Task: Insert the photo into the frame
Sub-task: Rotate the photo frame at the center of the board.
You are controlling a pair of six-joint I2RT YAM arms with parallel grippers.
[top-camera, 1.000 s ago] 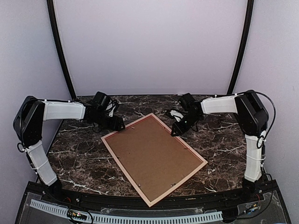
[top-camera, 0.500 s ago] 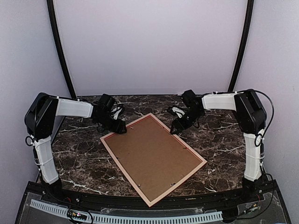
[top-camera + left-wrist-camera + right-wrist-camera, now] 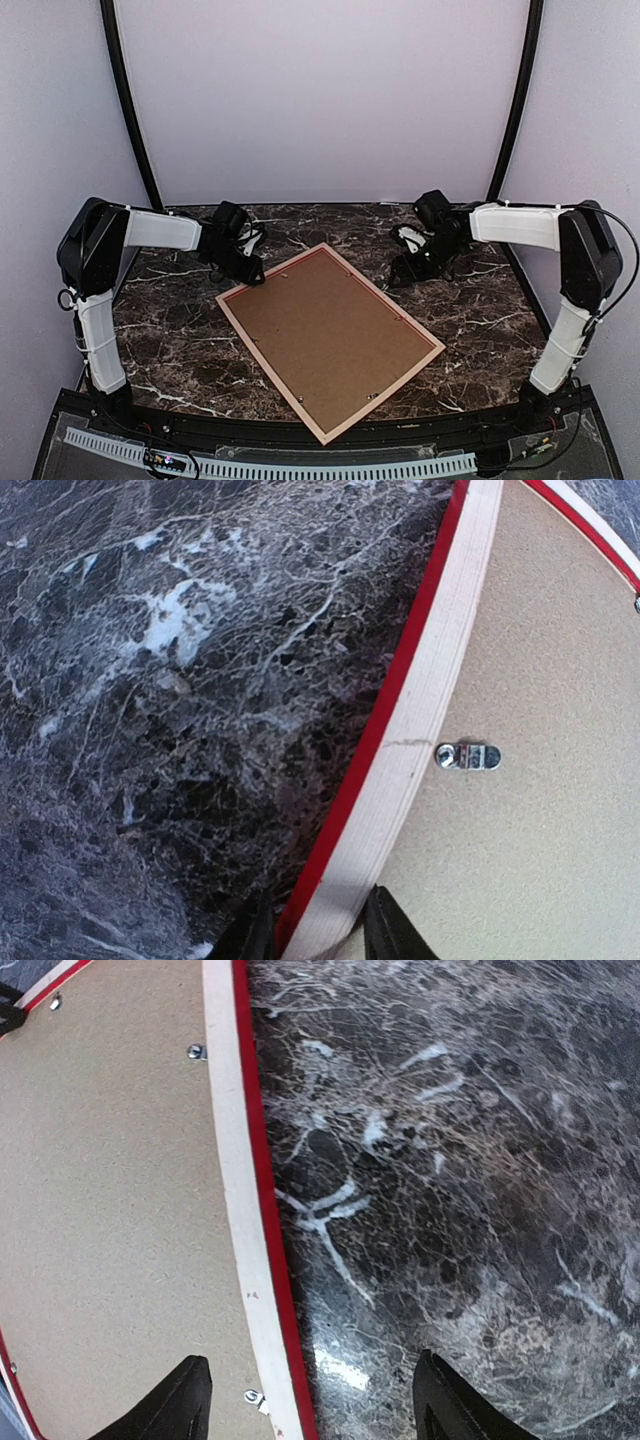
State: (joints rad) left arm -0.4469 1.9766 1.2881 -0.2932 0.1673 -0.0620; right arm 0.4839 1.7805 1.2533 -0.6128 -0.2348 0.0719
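Dark veined marble table (image 3: 480, 300) carries the frame (image 3: 430, 670) lying flat, pale wood back up and the red front showing only as a thin line along its outer edge. It sits askew near the middle, its long axis running from the far left toward the near right. A brown backing board (image 3: 330, 335) fills it, and a small metal turn clip (image 3: 468, 755) reaches from the rim onto the board. The photo shows in no view; whether it lies under the board cannot be told. The left gripper (image 3: 315, 935) is at the far-left short end, and the long axis leads straight away from it toward the right arm's side. Its fingers (image 3: 385, 930) stand close on either side of the rim, one out over the marble, the other at the board's side. Whether they actually pinch the wood or only bracket it, the wrist view does not settle. The right gripper (image 3: 315, 1405) hangs off the far long side, clear of the frame in the overhead view. Its fingers (image 3: 185, 1400) are spread wide, the rim passing just inside the left one and bare marble under the rest of the gap. The left arm looks the nearer, so any lift or turn of the frame would likely hinge at that far-left end.
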